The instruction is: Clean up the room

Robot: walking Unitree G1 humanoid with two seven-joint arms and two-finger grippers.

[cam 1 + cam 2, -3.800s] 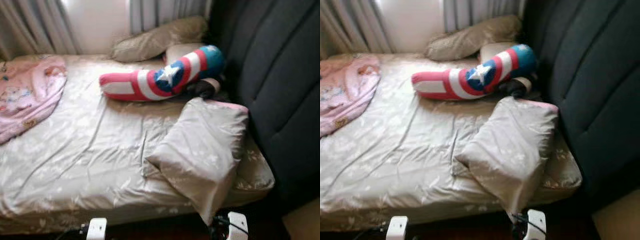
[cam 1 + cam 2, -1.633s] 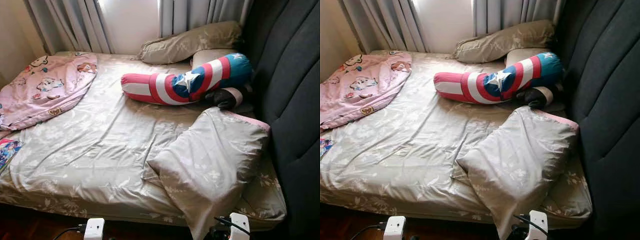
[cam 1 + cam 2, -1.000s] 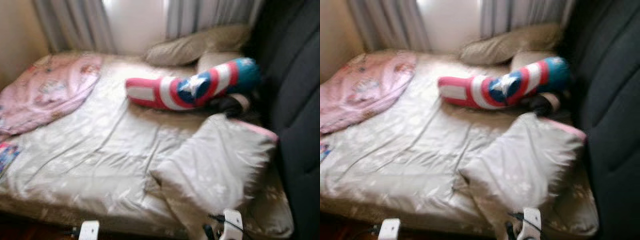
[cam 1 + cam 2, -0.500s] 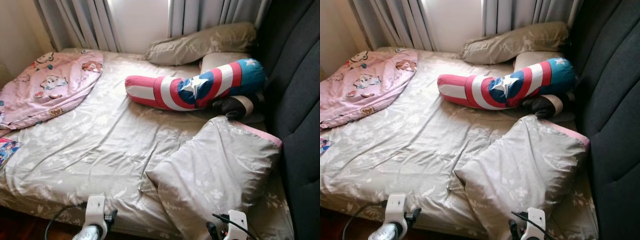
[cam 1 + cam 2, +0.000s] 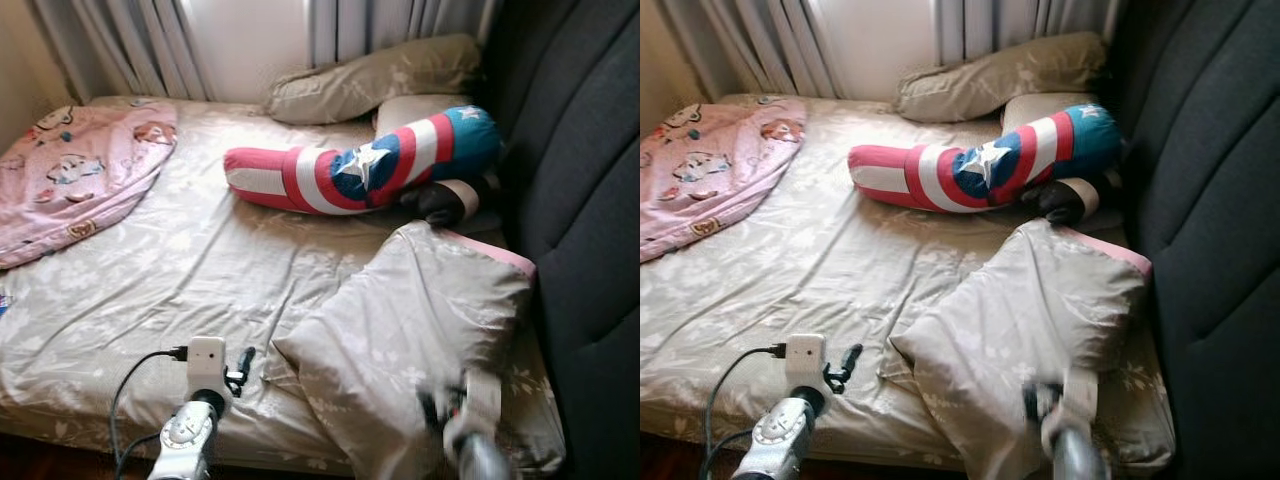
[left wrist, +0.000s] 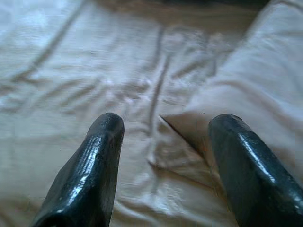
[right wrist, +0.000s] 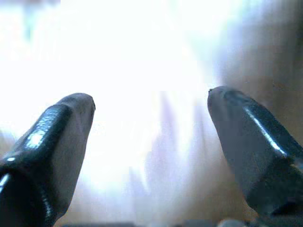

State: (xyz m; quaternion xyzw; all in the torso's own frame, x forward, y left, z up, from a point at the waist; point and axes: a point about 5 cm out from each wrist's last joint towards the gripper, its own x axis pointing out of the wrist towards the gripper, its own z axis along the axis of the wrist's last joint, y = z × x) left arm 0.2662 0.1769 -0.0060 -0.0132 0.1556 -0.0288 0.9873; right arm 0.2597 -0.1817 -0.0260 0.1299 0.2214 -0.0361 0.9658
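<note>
Both arms have come up over the bed's (image 5: pixel 150 290) near edge since half a second ago. My left gripper (image 6: pixel 163 142) hangs with fingers spread, the grey pillow's (image 5: pixel 420 330) corner just ahead of them. My right gripper (image 7: pixel 149 123), blurred, is spread too, above that pillow.

Grey curtains (image 5: pixel 150 45), bright window (image 5: pixel 245 40), dark padded headboard (image 5: pixel 585 170).

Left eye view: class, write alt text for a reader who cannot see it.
An unmade bed with a beige floral sheet holds a slumped beige pillow in front, a red, white and blue star bolster behind it, and a pink cartoon blanket on the left. The left gripper reaches over the bed's near edge.
</note>
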